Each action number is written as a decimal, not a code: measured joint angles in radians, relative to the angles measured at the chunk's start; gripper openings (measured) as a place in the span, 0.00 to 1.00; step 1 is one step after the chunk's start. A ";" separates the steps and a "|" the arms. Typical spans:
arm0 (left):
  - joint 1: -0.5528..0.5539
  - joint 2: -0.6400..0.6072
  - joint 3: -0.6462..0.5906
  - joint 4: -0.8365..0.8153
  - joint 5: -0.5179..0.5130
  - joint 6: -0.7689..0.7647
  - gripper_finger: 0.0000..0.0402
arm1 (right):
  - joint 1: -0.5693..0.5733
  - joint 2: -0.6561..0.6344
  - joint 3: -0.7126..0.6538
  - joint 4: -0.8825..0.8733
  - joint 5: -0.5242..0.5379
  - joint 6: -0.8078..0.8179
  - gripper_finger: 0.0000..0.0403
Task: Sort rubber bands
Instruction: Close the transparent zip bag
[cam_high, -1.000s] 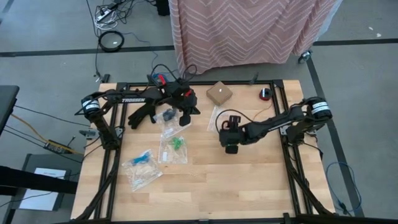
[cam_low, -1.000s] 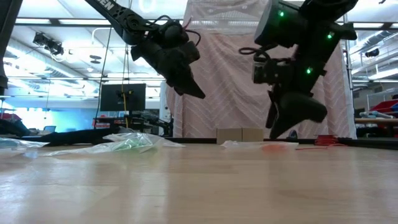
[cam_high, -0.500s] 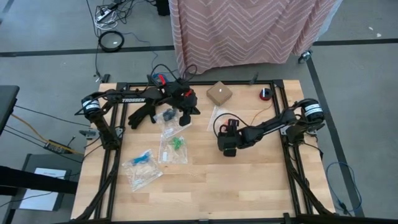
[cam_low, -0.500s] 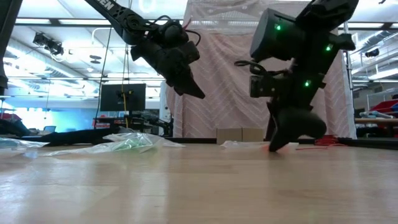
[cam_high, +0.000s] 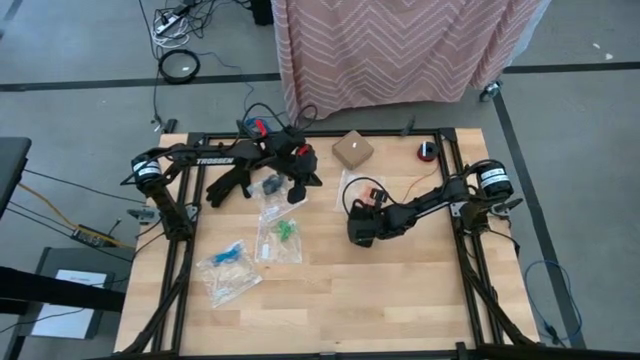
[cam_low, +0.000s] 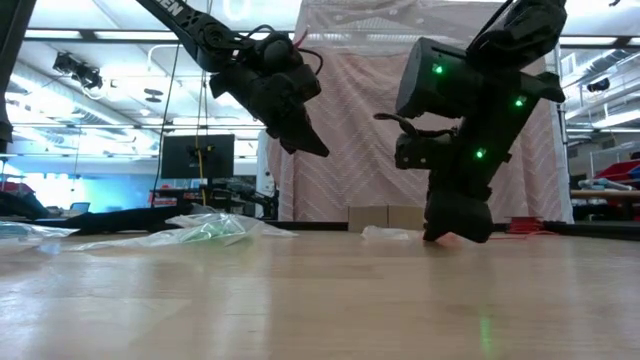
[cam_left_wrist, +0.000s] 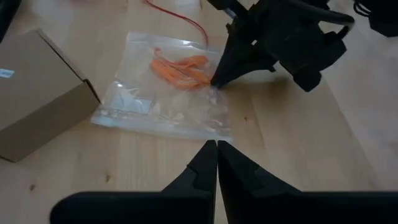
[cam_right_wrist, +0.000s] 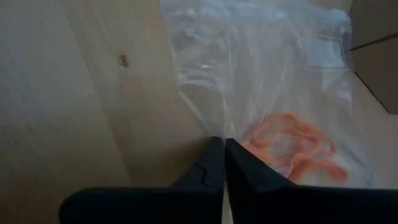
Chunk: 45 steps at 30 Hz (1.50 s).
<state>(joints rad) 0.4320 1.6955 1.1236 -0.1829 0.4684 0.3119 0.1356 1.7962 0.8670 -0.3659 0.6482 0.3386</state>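
Right now the right gripper (cam_right_wrist: 224, 146) is down on the table (cam_high: 400, 290), fingers pinched together on the edge of a clear bag (cam_right_wrist: 261, 81); orange bands (cam_right_wrist: 295, 149) lie inside, just past the fingertips. The left gripper (cam_left_wrist: 216, 146) hangs above the table with its fingers closed on nothing. Beside it sits a bag with a dark blue band (cam_high: 271, 185), a bag with green bands (cam_high: 284, 231) farther out, and a third with light blue and pale bands (cam_high: 228, 258) beyond that. A cardboard box (cam_high: 353, 150) stands near the orange bag. Behind the wooden table hangs a chevron cloth (cam_high: 400, 50). The low view shows the right fingertips' contact.
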 joint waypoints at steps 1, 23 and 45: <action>0.000 0.000 0.000 -0.002 0.000 0.000 0.06 | 0.000 0.000 -0.001 0.011 0.000 -0.001 0.01; 0.131 0.000 0.000 -0.008 0.479 0.122 0.05 | 0.105 -0.401 0.033 0.081 0.141 -0.008 0.00; 0.268 0.000 -0.204 0.455 0.959 -0.062 0.05 | 0.135 -0.450 0.034 0.810 0.321 -0.614 0.00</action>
<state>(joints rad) 0.7005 1.6951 0.9192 0.2718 1.4278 0.2497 0.2703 1.3464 0.9012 0.4442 0.9691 -0.2754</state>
